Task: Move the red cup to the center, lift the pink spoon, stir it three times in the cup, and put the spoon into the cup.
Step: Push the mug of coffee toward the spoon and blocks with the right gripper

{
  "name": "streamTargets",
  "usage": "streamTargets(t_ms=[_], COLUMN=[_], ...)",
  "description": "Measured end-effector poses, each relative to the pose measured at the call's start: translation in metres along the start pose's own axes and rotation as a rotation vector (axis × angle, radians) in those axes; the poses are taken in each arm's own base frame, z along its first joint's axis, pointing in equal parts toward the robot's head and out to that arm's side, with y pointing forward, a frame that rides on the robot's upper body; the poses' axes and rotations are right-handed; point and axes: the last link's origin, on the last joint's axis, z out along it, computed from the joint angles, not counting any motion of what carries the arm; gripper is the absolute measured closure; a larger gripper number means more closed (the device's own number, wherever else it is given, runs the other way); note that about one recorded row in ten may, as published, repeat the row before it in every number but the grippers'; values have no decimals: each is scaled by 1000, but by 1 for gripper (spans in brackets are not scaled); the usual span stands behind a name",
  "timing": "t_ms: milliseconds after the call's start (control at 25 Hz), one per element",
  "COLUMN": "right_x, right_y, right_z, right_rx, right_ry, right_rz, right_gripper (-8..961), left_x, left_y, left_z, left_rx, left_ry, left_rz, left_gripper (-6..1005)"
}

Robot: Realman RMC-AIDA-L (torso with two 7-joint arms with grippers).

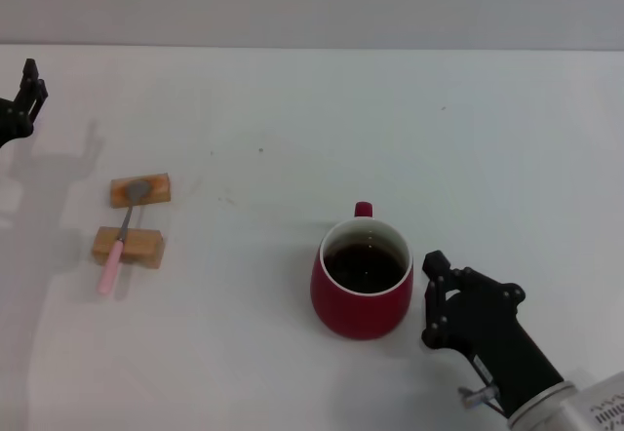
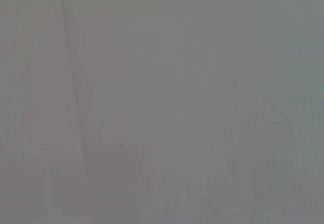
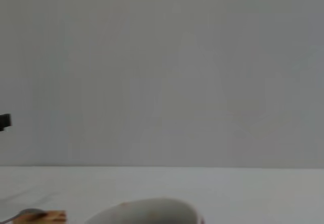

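The head view shows the spoon (image 1: 121, 239) across two blocks (image 1: 139, 190) left of the cup (image 1: 363, 280). The right gripper (image 1: 430, 299), closed, sits beside the cup. Whether the left gripper is open or closed I cannot tell. The left wrist view shows only grey.

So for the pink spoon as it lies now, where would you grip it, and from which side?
Best grip is probably the neck of the pink spoon where it bridges the gap between the two wooden blocks, coming straight down from above with the fingers closing across it. It is raised off the table there, leaving room under it. The left gripper sits nearest; the right gripper is beside the red cup.
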Motion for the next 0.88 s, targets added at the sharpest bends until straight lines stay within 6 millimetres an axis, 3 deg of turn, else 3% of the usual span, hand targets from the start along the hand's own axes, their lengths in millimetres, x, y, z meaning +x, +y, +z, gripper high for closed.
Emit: streamTargets(t_ms=[480,880], right_x=[0,-6], right_y=[11,8], right_z=[3,20], right_rx=[-57,-109], right_ry=[11,2], right_rz=[2,34], right_gripper=[954,953], left_x=[1,1], left_y=[2,1], left_z=[1,1], left_rx=[-5,-1], left_ry=[2,2], left_rz=[0,0], left_gripper=[206,206])
